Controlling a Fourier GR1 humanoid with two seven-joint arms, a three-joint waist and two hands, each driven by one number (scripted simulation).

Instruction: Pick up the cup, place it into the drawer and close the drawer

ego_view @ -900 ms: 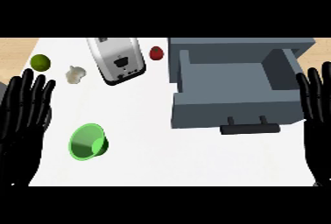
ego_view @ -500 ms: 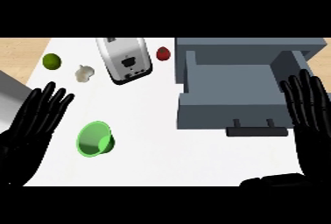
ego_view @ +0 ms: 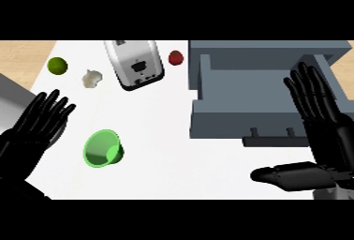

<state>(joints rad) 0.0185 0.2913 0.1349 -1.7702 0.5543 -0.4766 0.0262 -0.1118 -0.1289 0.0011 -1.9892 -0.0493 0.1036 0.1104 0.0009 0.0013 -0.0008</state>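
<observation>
No step of the task is complete. The green cup (ego_view: pixel 104 148) stands upright on the white counter (ego_view: pixel 173 154), near and to the left, well apart from the drawer (ego_view: pixel 259 101), with its mouth turned upwards and nothing visible inside it. Neither hand touches it. The left hand (ego_view: pixel 34 129) sits just left of the cup, fingers straight and spread, holding nothing. The right hand (ego_view: pixel 325 126) shows at the right edge beside the drawer's right wall, fingers straight and thumb out, also holding nothing. The grey drawer stands pulled open to the far right, handle (ego_view: pixel 274 136) on its near face; its floor appears bare. Remaining work, as judged: grasp the cup, carry it right into the drawer, release it, push the drawer shut. Other items at the far side: a toaster (ego_view: pixel 135 63), a red apple (ego_view: pixel 175 57), a lime (ego_view: pixel 57 65) and a head of garlic (ego_view: pixel 91 78), all outside any container.
</observation>
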